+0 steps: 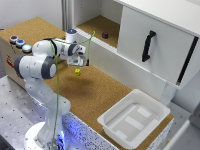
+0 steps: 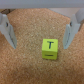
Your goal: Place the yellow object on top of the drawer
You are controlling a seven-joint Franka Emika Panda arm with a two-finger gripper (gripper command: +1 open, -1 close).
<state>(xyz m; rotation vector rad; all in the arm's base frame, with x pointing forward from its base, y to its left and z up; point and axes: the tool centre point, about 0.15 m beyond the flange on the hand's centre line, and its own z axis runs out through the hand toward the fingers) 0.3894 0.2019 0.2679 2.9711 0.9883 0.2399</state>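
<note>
The yellow object is a tiny bright yellow cube on the cork surface. In the wrist view it shows a black "T" on its top face. My gripper hovers just above the cube, open and empty. In the wrist view the gripper has its two grey fingers spread wide, and the cube lies on the cork between them, nearer one finger and touching neither. The drawer is in the wooden box at the exterior view's left.
A small dark purple object lies on the cork at the back, in the open part of the white cabinet. A shallow white tray sits at the exterior view's lower right. A box with coloured buttons stands at the left, behind the arm.
</note>
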